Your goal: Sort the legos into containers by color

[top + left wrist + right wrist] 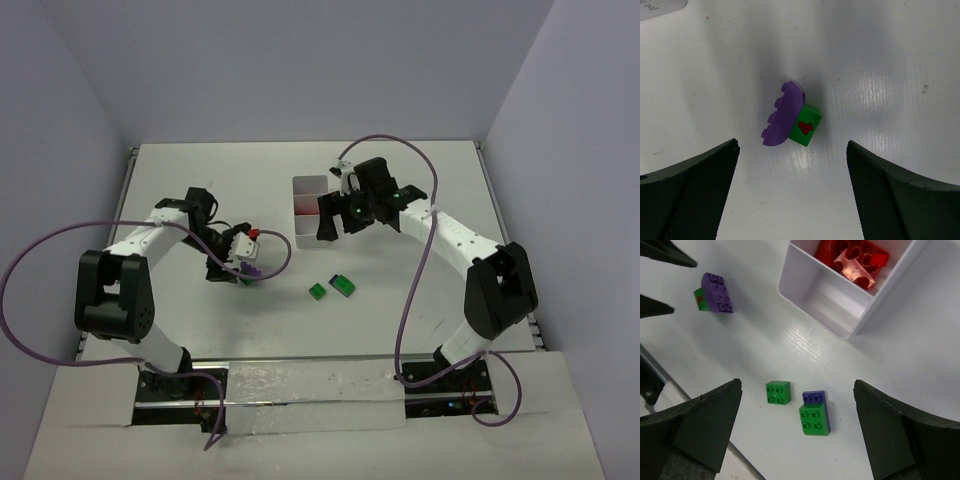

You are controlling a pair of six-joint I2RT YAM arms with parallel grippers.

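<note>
The white tray stands at the table's middle back; in the right wrist view one compartment is empty and the one beside it holds red legos. A purple lego is joined to a green lego with a red mark. My left gripper is open just above and short of them, also seen from above. A green lego and a green-on-blue pair lie loose on the table. My right gripper is open and empty, hovering high near the tray.
The left arm's red-and-white cable connector sits by its wrist. Purple cables loop over the table beside both arms. The left gripper's fingers show at the right wrist view's top left. Grey walls enclose the table.
</note>
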